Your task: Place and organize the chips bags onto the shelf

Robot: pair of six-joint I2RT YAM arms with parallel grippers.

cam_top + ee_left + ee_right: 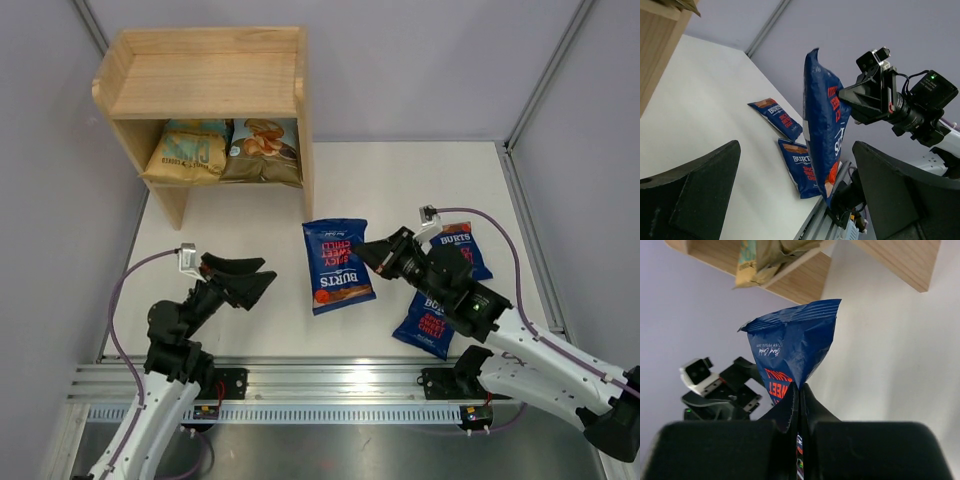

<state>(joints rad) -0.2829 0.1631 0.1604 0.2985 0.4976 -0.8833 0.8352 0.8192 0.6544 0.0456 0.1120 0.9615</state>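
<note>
Both same build: left arm (165,400) and right arm (545,362) have white shells on lower links, black joints and wrists. Thin purple-grey cable (470,210) runs off each wrist toward base. Small silver camera mount (186,257) by wrist. Chunky matte black wedge fingers (705,192). Green light (931,76) lit on right wrist.

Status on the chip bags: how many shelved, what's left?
Done: the large yellow-tan bag and large brown-gold bag sit on the lower tier of the pale wooden shelf. In hand: the right gripper is shut on one dark-blue Burts bag. Remaining: a far dark-blue Burts bag and a near Burts bag lie on the white table; left gripper is open, empty.
</note>
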